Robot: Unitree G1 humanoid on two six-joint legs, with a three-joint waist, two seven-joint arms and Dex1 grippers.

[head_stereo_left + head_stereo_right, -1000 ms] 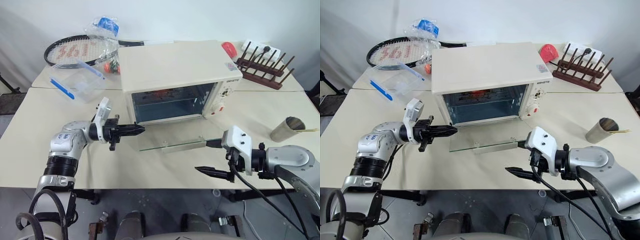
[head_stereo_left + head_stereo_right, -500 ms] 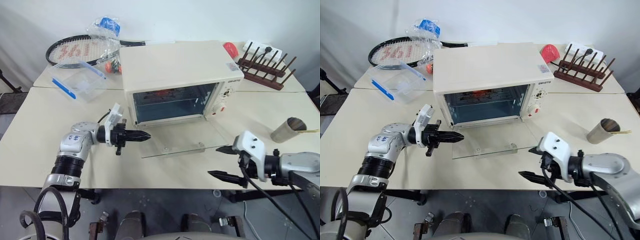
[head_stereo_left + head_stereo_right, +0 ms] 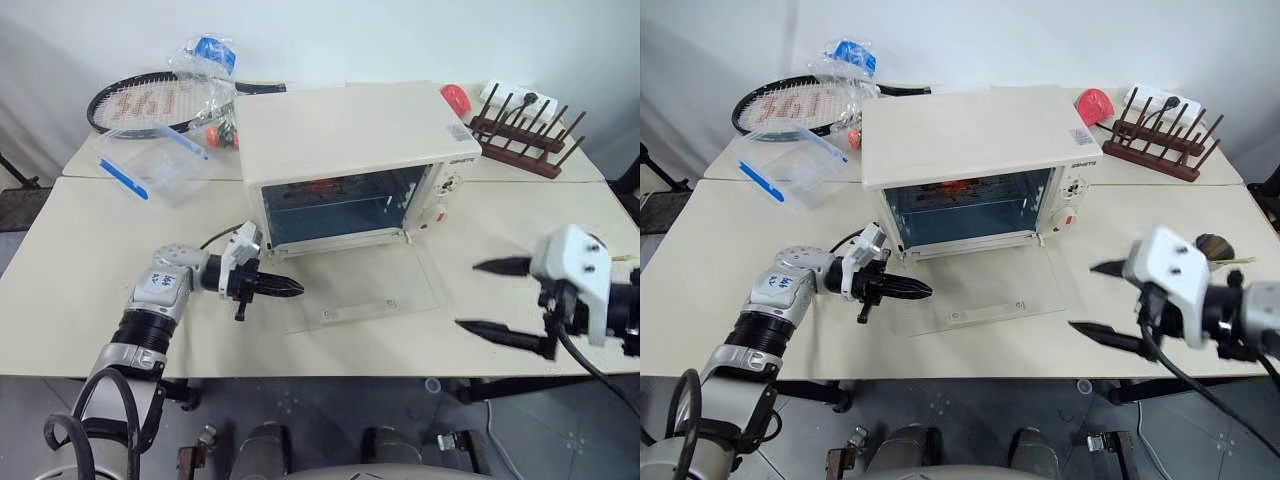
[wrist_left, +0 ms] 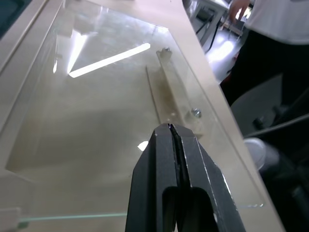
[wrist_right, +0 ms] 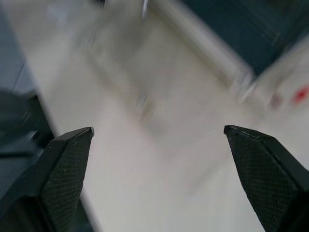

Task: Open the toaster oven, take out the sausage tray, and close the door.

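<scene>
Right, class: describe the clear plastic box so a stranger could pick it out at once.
Start at the cream-white toaster oven in the middle of the table. Look to its left, just in front of the tennis racket: the clear plastic box sits there. Unlike anything around it, it is see-through with blue clips on its edges.

Cream, clear glass and black over a pale beige table

The boxy toaster oven (image 3: 350, 150) is cream-white with a small red button (image 3: 430, 226); its flat glass door (image 3: 365, 288) is clear with a cream bar handle (image 4: 170, 96). Something red-orange shows inside. The clear plastic box (image 3: 150, 160) has blue clips, the wooden peg rack (image 3: 527, 128) is dark brown, and both grippers' fingers (image 3: 505, 265) are black
</scene>
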